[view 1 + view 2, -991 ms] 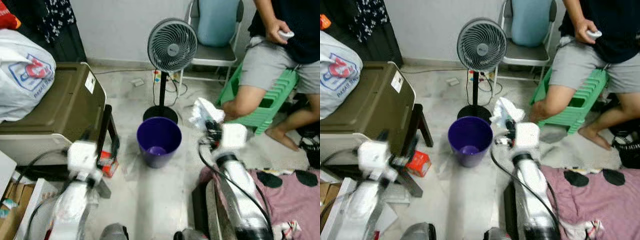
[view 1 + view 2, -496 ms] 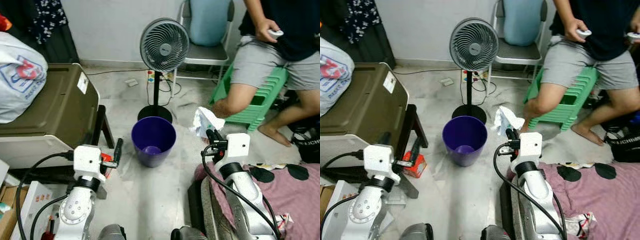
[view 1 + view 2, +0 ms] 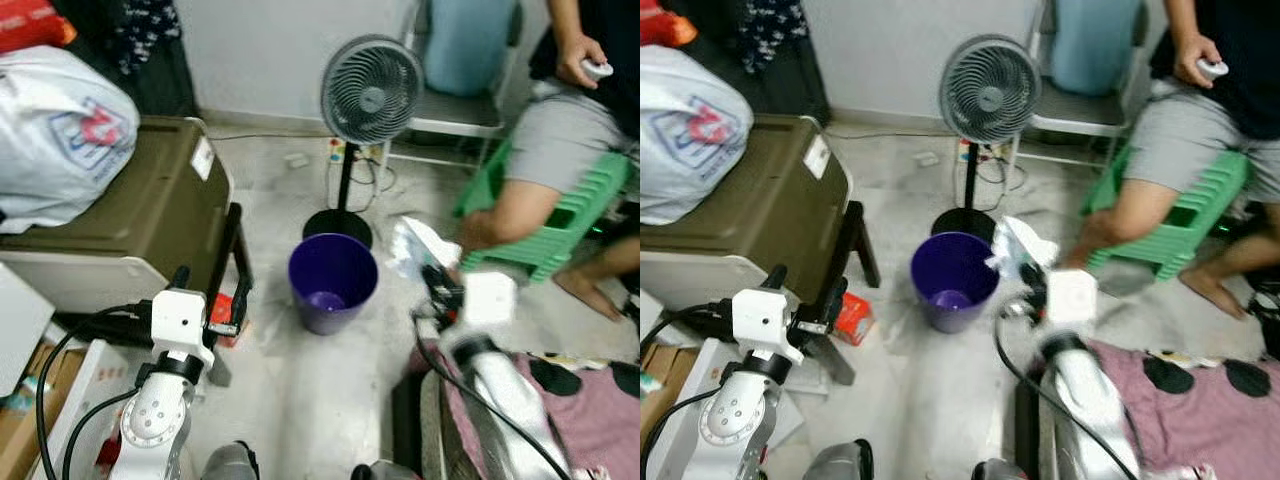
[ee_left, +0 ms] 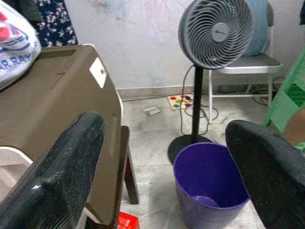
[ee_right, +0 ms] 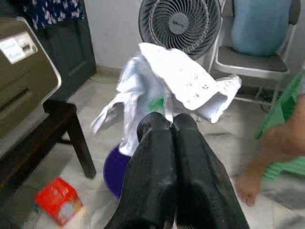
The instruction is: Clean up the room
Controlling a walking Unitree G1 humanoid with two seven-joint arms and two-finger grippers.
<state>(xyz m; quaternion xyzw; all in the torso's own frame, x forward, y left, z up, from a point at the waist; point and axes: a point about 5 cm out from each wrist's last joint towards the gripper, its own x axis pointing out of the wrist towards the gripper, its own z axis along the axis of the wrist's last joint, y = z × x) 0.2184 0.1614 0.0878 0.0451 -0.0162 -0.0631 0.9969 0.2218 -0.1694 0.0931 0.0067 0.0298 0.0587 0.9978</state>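
Left eye view, left to right: one white plastic bag [image 3: 55, 130] at upper left atop one olive bin [image 3: 130, 215]; one left gripper [image 3: 208, 290] at lower left, fingers spread wide and empty; one red box [image 3: 225, 318] on the floor. One purple bucket [image 3: 333, 283] at centre below one pedestal fan [image 3: 372, 90]. One right gripper [image 5: 169, 126] right of centre, fingers pinched on one crumpled white wrapper [image 5: 176, 86] beside the bucket's rim; one seated person [image 3: 575, 120] on one green stool [image 3: 560, 215] at upper right.

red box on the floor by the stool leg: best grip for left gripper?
Take the red box across its narrower sides, coming from above: it lies flat on the floor beside the dark stool leg, so a side approach looks blocked there. The left gripper is open and is high above it. Judged from blurred views.
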